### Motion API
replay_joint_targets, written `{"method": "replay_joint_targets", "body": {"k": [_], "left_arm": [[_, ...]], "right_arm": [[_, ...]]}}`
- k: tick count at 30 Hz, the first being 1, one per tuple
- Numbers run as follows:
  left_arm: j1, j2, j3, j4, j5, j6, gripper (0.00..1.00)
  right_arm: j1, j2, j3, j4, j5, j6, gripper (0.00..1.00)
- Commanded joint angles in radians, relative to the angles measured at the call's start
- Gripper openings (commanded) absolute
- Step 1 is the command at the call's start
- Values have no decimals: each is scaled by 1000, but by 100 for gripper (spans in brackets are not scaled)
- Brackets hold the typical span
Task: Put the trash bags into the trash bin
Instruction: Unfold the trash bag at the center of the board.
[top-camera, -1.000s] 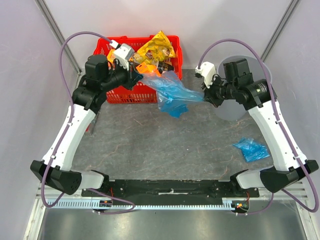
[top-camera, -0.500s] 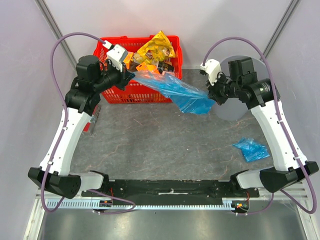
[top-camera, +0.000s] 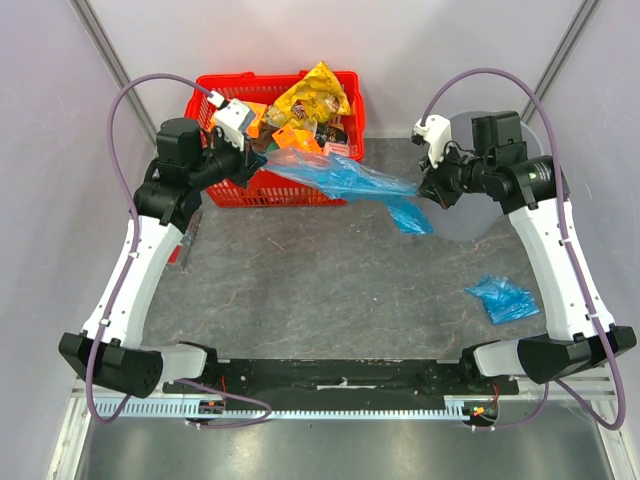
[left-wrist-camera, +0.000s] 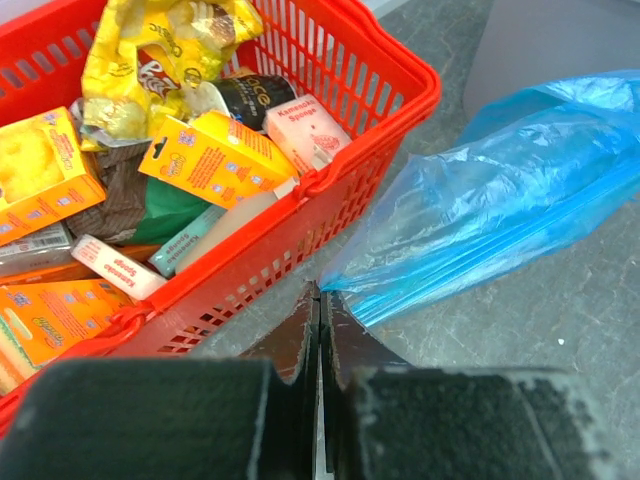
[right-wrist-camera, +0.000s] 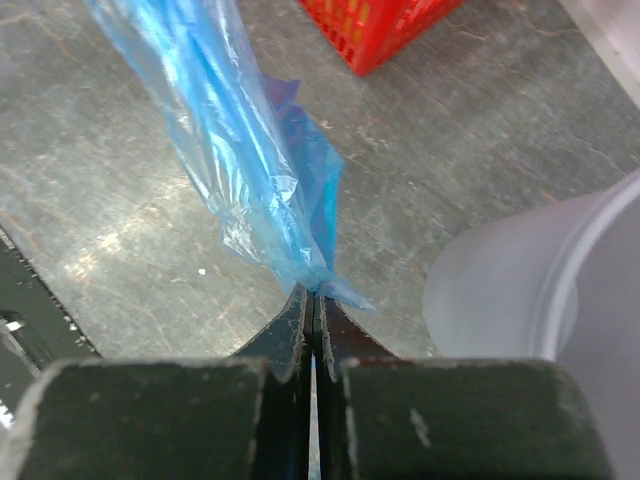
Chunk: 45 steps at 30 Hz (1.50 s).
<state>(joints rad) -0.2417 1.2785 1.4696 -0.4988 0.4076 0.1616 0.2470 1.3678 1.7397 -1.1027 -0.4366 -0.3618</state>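
A blue trash bag (top-camera: 350, 180) hangs stretched in the air between both arms. My left gripper (top-camera: 262, 160) is shut on its left end, beside the red basket; the pinched corner shows at the fingertips (left-wrist-camera: 320, 292). My right gripper (top-camera: 422, 190) is shut on the bag's other end (right-wrist-camera: 312, 283), with a loose flap (top-camera: 412, 217) drooping below. The bag (left-wrist-camera: 500, 210) fans out wide in the left wrist view and hangs bunched (right-wrist-camera: 240, 160) in the right wrist view. The grey trash bin (top-camera: 480, 215) stands under the right arm, its rim (right-wrist-camera: 560, 270) just right of the gripper. A second blue trash bag (top-camera: 502, 298) lies crumpled on the table.
A red mesh basket (top-camera: 240, 190) at the back left holds a yellow snack packet (top-camera: 315, 92) and several orange boxes (left-wrist-camera: 215, 160). Its front wall (left-wrist-camera: 330, 190) is close to my left fingers. Grey walls enclose the table on the sides.
The two grippers have drawn further apart, left arm to the left along the basket's front and right arm toward the bin, pulling the blue bag from a sagging bundle into a taut strip.
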Motion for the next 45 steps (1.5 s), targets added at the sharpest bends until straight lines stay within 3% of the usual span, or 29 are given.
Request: {"method": "replay_joint_targets", "body": {"k": [1, 5, 10, 17, 29, 37, 45], "left_arm": [[24, -34, -14, 54, 95, -25, 2], [24, -8, -2, 97, 233, -151, 2], [16, 48, 73, 144, 339, -361, 2], [-11, 81, 116, 158, 312, -379, 2], [-74, 100, 136, 143, 295, -358, 2], [-77, 105, 164, 126, 275, -333, 2], [-93, 113, 172, 118, 286, -346, 2]], "right_arm": [[-20, -6, -16, -68, -175, -57, 1], [-17, 28, 7, -82, -275, -66, 13], [-11, 89, 26, -31, -324, -17, 34], [-12, 120, 43, -8, -356, -9, 52], [69, 157, 80, 43, -285, 3, 61], [77, 99, 61, 35, -74, -31, 54], [104, 132, 86, 101, -257, 47, 61]]}}
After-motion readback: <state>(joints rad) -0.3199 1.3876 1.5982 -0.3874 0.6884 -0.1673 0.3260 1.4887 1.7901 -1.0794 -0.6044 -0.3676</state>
